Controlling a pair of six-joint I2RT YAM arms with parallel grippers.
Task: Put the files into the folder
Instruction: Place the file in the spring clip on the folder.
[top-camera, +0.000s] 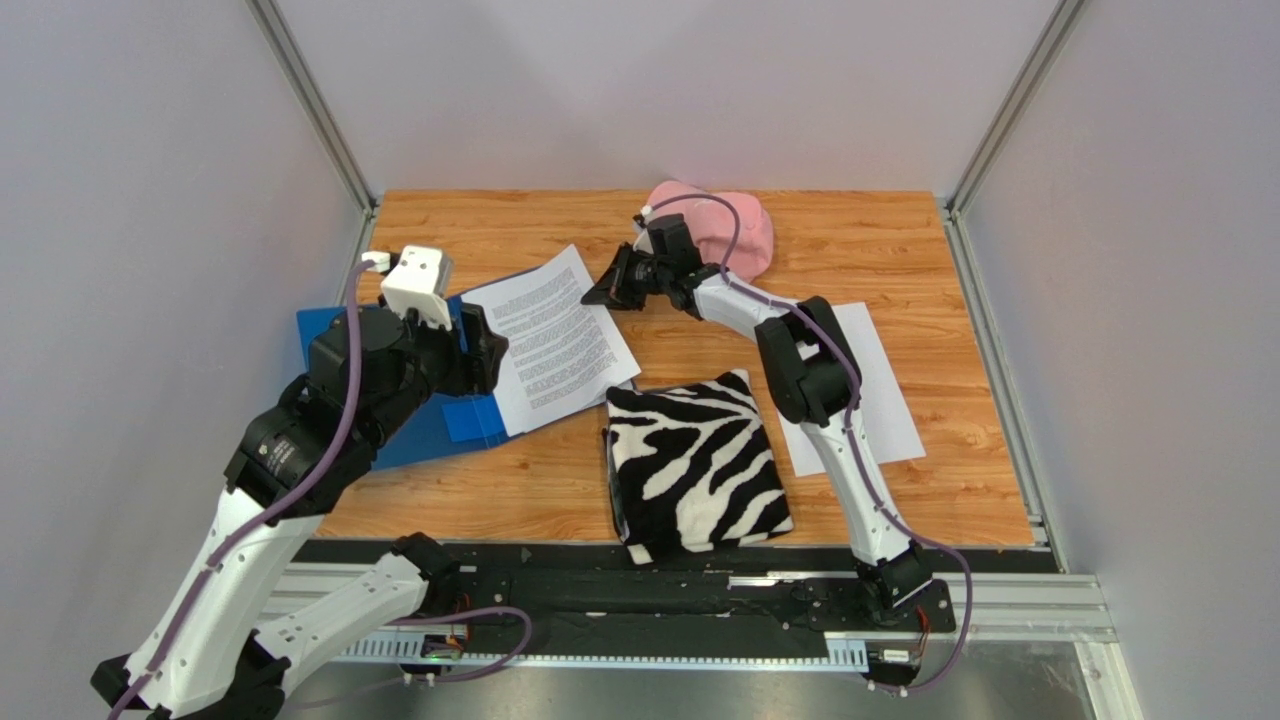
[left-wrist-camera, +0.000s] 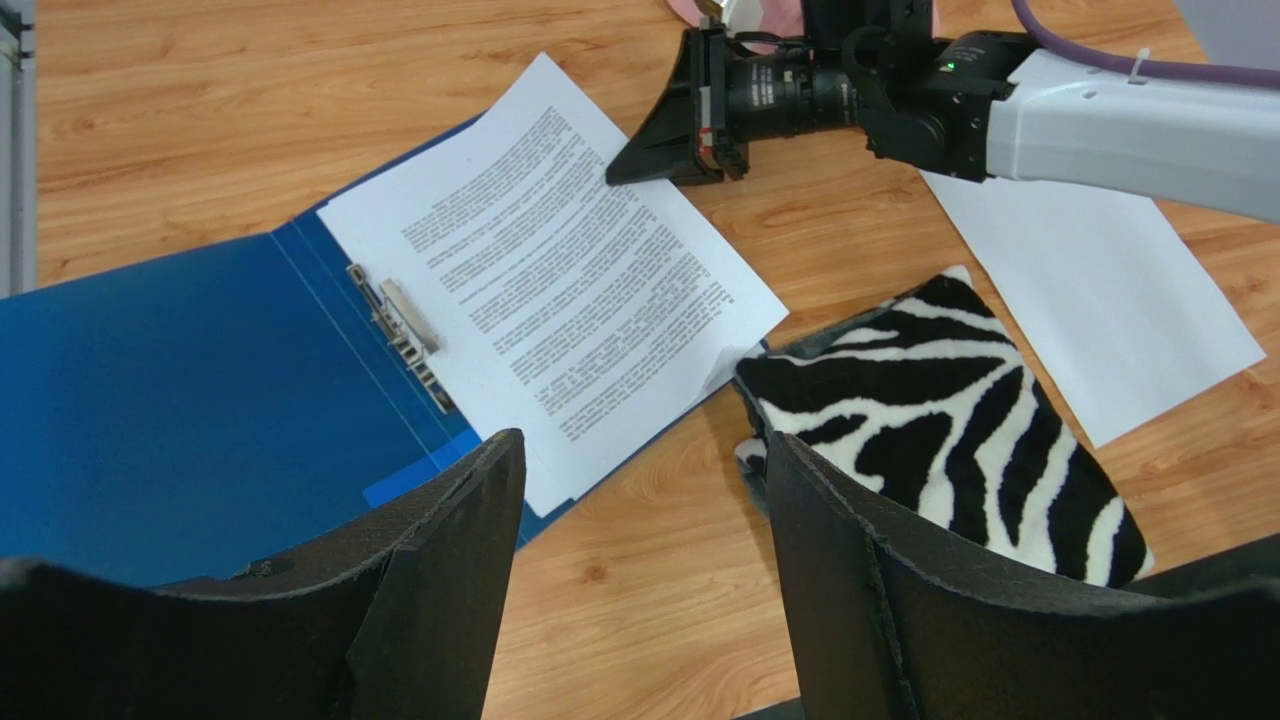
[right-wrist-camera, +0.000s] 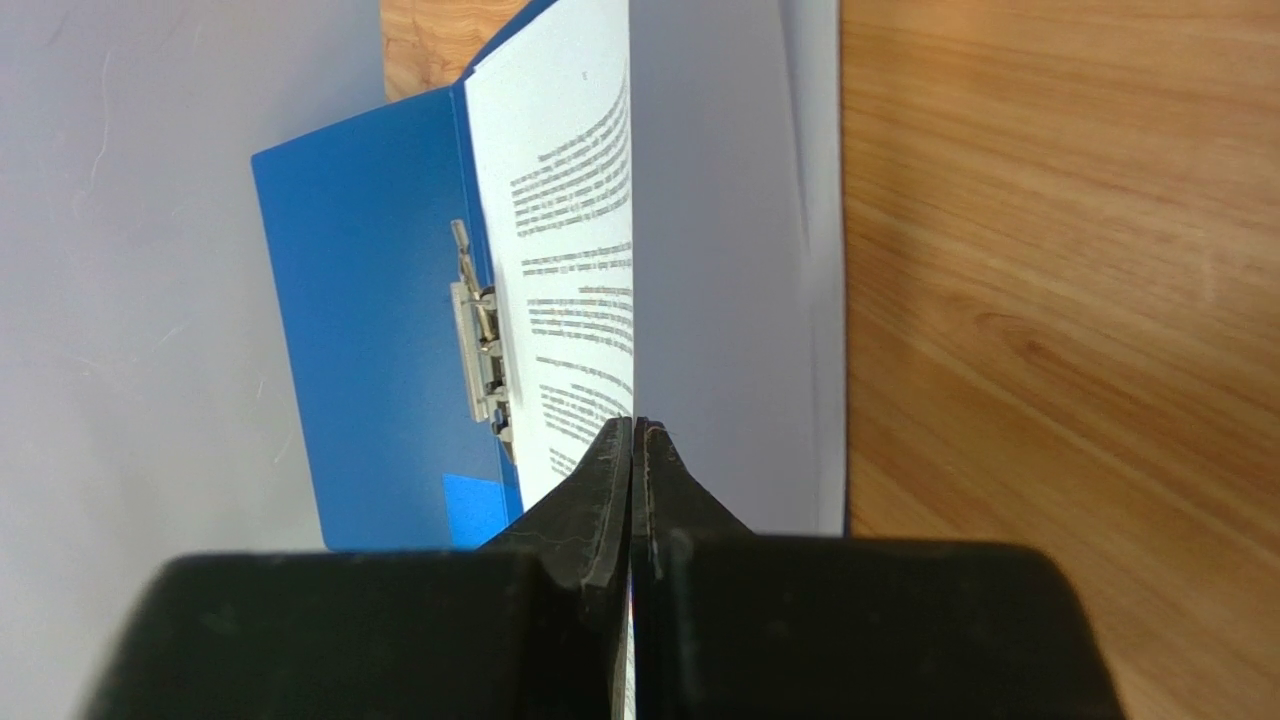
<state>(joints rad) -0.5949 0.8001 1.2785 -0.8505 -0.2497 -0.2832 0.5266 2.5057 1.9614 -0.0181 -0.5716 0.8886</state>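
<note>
My right gripper (right-wrist-camera: 634, 446) has its jaws pressed flat together, the tips at the edge of the printed sheet (left-wrist-camera: 556, 285) that lies away from the clip (left-wrist-camera: 403, 333). Whether they pinch that edge or merely rest on it I cannot tell from any view. The sheet lies face up on the right half of the open folder (left-wrist-camera: 166, 390), skewed, with one long edge just beside the clip and, as far as I can see, not clamped by it. A far corner hangs off the folder, and the next corner comes close to the striped cloth (left-wrist-camera: 947, 435). The left gripper (left-wrist-camera: 639, 450) hangs over the folder's near edge, jaws wide and nothing between them. A second sheet (top-camera: 890, 405) (blank side up, by the look of it) lies on the table (top-camera: 511, 495) under my right arm, well apart from the folder, so I judge the job half done at best. For this step I would keep the right tips low and nudge the sheet toward the clip in a short, straight push, turning it so its edges square with the folder — too steep a push and the paper will likely buckle rather than slide. The folder looks light enough to skate on the wood, so I would first bring the left fingers down on its bare blue half to pin it.
</note>
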